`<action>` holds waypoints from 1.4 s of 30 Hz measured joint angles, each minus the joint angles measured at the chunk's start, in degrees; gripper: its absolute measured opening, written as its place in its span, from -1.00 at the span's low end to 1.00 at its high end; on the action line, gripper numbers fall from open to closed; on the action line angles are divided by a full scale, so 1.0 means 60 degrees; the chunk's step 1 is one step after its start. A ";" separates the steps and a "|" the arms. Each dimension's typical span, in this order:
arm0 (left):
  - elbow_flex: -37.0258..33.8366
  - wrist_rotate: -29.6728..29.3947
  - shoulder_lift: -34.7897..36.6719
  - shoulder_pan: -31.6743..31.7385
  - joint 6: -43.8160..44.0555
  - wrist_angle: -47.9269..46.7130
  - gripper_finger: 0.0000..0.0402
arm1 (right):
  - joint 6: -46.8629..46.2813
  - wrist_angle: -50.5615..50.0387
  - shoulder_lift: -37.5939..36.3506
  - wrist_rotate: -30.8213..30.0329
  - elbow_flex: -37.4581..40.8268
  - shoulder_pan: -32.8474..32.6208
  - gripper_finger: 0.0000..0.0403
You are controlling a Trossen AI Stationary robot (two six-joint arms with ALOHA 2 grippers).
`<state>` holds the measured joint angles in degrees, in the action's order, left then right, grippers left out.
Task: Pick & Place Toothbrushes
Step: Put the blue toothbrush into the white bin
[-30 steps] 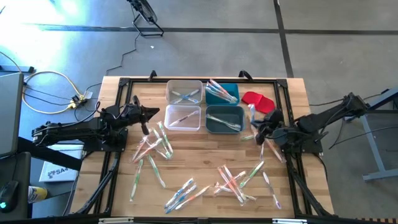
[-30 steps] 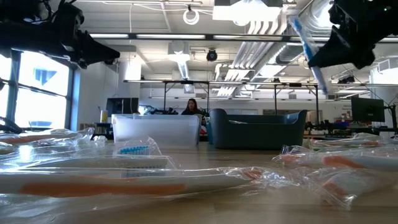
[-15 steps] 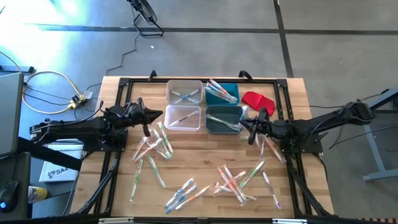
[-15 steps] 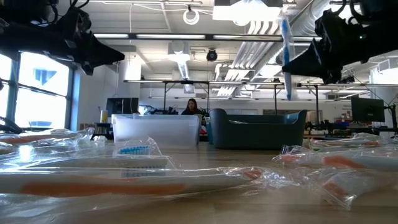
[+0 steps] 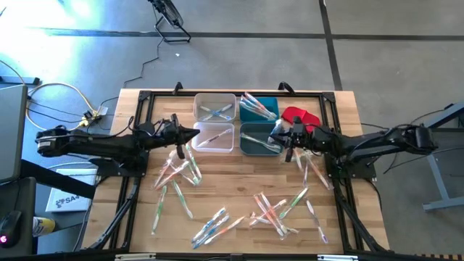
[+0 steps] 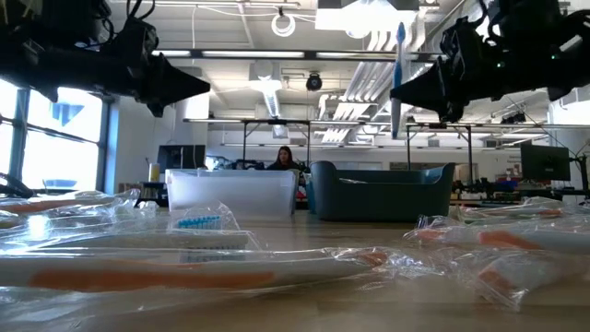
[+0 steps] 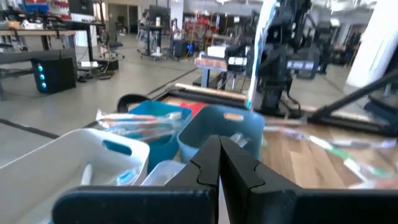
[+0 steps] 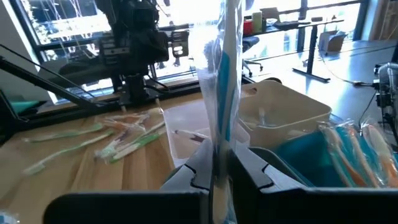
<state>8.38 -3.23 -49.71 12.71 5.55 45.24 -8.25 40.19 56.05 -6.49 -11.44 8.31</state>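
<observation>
Right gripper point(image 8: 214, 163) clamps 1 blue-accented wrapped toothbrush point(image 8: 222, 74) above dark grey bin point(image 5: 262, 138); left gripper point(image 5: 193, 133) closed empty.

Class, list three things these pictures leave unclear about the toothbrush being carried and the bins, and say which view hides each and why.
1. High view: the blue toothbrush in the right pincer is too small; arm covers it.
2. Low view: the dark bin and clear bin hide their contents behind their walls.
3. Right wrist view: the toothbrush's top runs off the picture's edge, glare hiding its head.
4. Left wrist view: the left pincer blocks the near clear bin's inside.
</observation>
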 joint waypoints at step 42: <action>0.3348 0.3400 -0.3633 0.0718 -0.1049 -0.1166 -1.00 | 0.0418 0.2599 0.5436 0.2413 -0.2998 0.0493 -0.91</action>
<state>28.47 17.17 -71.50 17.02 -0.74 38.25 -5.74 55.78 88.66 7.99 -29.43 11.27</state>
